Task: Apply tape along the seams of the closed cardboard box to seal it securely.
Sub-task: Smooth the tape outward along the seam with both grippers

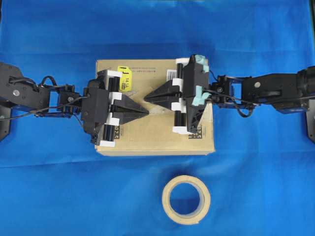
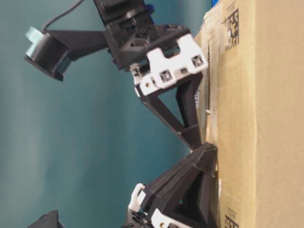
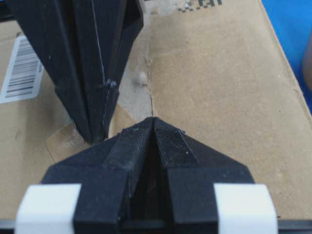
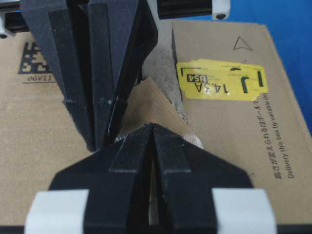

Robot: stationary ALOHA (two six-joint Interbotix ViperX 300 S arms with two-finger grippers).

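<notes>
Box (image 1: 156,132) sits mid-table on cloth (image 1: 256,34). Tape roll (image 1: 186,199) lies in front of box, apart from it. Left gripper (image 1: 146,113) & right gripper (image 1: 146,97) meet tip-to-tip over box top, near the seam (image 3: 150,92). Tape piece (image 4: 148,108) lies on seam btwn the tips. Sticker (image 4: 222,80) sits beside seam.

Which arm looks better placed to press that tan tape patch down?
Probably the right: the right fingers, closed, seem to rest on the glossy tan tape square on the brown cardboard box, while the left fingers, also closed, touch down beside it.
</notes>
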